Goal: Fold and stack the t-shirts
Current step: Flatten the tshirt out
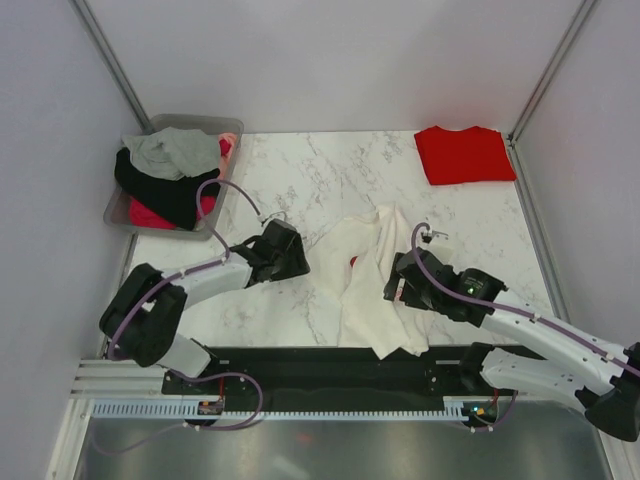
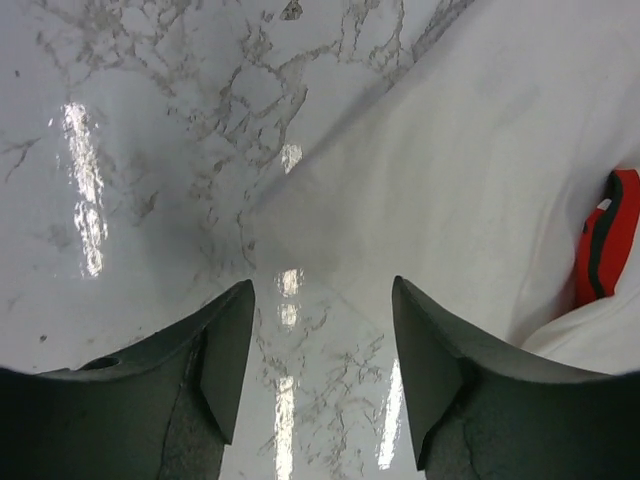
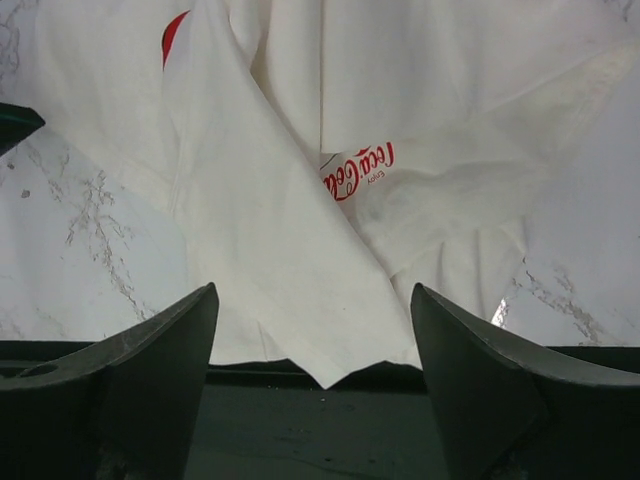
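Note:
The cream-white t-shirt (image 1: 368, 285) lies crumpled in the middle of the marble table, its hem hanging over the near edge. A bit of its red print shows in the left wrist view (image 2: 605, 240) and red lettering in the right wrist view (image 3: 358, 170). The plain red t-shirt (image 1: 464, 154) lies folded at the far right corner. My left gripper (image 1: 300, 256) is open and empty, low over bare marble just left of the white shirt (image 2: 480, 170). My right gripper (image 1: 392, 285) is open and empty over the shirt's right side, above its hem (image 3: 300, 300).
A grey bin (image 1: 221, 126) with a heap of grey, black and pink clothes stands at the far left. A black strip (image 1: 300, 362) runs along the table's near edge. White walls and metal posts enclose the table.

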### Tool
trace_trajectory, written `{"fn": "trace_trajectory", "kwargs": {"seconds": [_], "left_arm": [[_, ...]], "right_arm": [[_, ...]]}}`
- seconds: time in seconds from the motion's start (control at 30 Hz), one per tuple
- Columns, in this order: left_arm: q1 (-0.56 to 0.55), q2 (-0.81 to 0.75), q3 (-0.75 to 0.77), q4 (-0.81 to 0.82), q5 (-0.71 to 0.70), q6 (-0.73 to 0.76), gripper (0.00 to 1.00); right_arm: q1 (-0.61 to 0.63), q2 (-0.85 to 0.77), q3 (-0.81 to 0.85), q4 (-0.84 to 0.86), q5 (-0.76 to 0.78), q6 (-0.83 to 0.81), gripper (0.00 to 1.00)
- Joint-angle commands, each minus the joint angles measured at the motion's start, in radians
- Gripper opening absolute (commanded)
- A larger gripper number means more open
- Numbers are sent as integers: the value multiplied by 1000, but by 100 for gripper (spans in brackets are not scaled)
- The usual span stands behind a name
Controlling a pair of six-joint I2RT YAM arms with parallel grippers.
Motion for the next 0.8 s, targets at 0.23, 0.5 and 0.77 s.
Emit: {"fn": "trace_trajectory", "kwargs": {"seconds": [0.23, 0.5, 0.77], "left_arm": [[34, 222, 93, 243, 150, 62, 23], [59, 207, 50, 279, 158, 62, 2], [77, 179, 12, 293, 178, 68, 2]], "right_arm": [[282, 29, -193, 121, -72, 289, 81], [492, 255, -148, 184, -34, 384, 77], [538, 369, -113, 101, 51, 421, 66]]}}
